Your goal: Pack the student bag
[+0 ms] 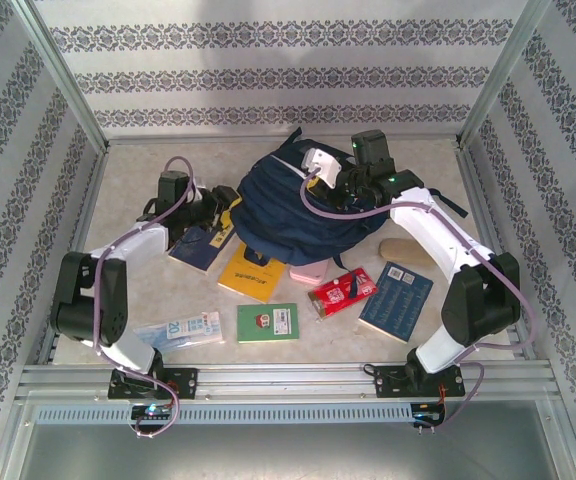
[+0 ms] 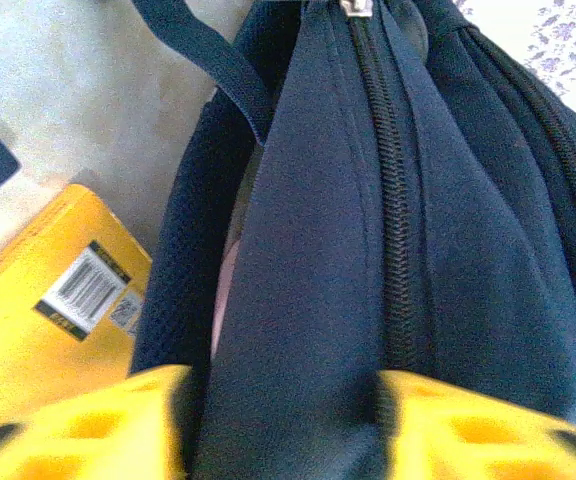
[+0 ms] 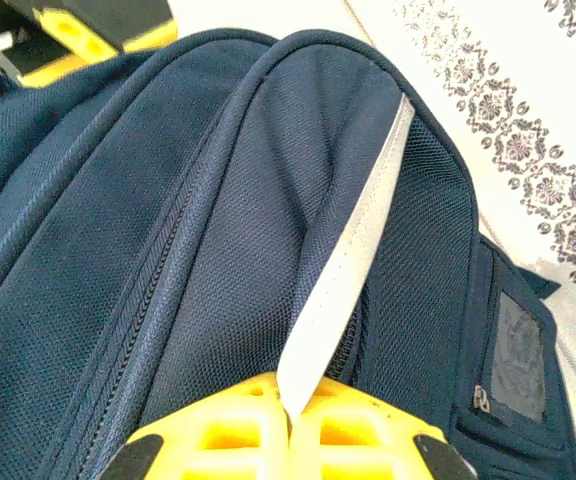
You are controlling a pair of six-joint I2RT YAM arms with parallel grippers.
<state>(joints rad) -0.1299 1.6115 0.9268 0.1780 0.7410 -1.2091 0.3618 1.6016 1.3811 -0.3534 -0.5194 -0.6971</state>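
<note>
student bag [image 1: 288, 205] is slumped mid-bench [image 1: 218, 160], toward the back. right fingers [image 3: 238, 425] are pinched tight on its white stripe [image 3: 353, 260], left fingers [image 2: 88, 435] straddle a fold beside the zip [image 2: 393, 200], not clamped on it yet i think

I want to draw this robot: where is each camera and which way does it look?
Top: up high behind the arms, looking down at the table; left arm, right arm and bag show.
Left wrist: on the left arm, facing the bag's zip; its yellow fingers flank a fold.
Right wrist: on the right arm, facing the bag's white stripe, pinched by its yellow fingers.
Shared: every view sees the bag.
</note>
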